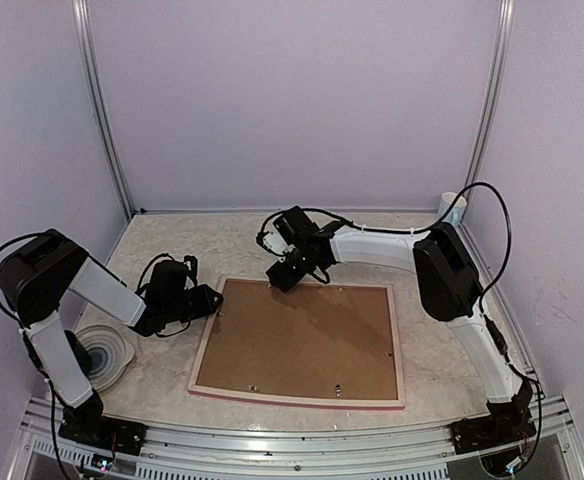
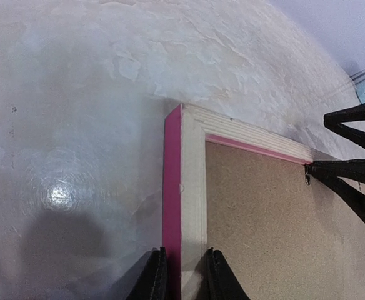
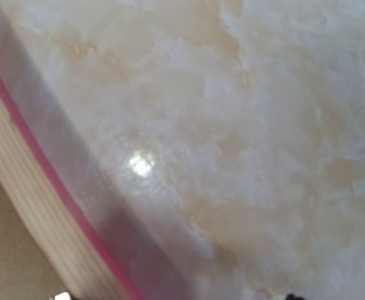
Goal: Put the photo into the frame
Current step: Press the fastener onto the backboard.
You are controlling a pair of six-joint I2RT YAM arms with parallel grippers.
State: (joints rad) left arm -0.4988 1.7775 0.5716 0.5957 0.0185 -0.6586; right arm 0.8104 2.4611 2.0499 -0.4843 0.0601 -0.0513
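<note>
From the top view you have one frame [image 1: 297, 398] lying back-up on the surface [image 1: 437, 360]. It sits around the middle, with its long pink rail running along the near edge. One brown backing board [image 1: 307, 340] fills its opening. Both grippers are at the frame. Your left gripper [image 1: 200, 300] is at the far left corner, and your right gripper [image 1: 284, 278] is over the far rail, left of its middle. One white round object [image 1: 107, 350] sits by the near left corner, partly behind the left arm. One white cylinder [image 1: 450, 203] stands in the far right corner.

In the left wrist view your left gripper [image 2: 185, 253] is pinching the frame [image 2: 192, 162]. One finger is on the pink outer edge and the other on the inner side of the pale wood rail. The backing board [image 2: 264, 219] lies inside that rail, and the surface [image 2: 76, 94] runs off to the left. You can also see your right gripper [image 2: 320, 144] with its two fingers spread apart. The lower fingertip is at one small metal tab [image 2: 307, 179] on the far rail.

The right wrist view is blurred. It shows one stretch of the frame [image 3: 20, 187], ridged pale wood with a pink edge, crossing the lower left, and the rest is marbled surface [image 3: 232, 156].
</note>
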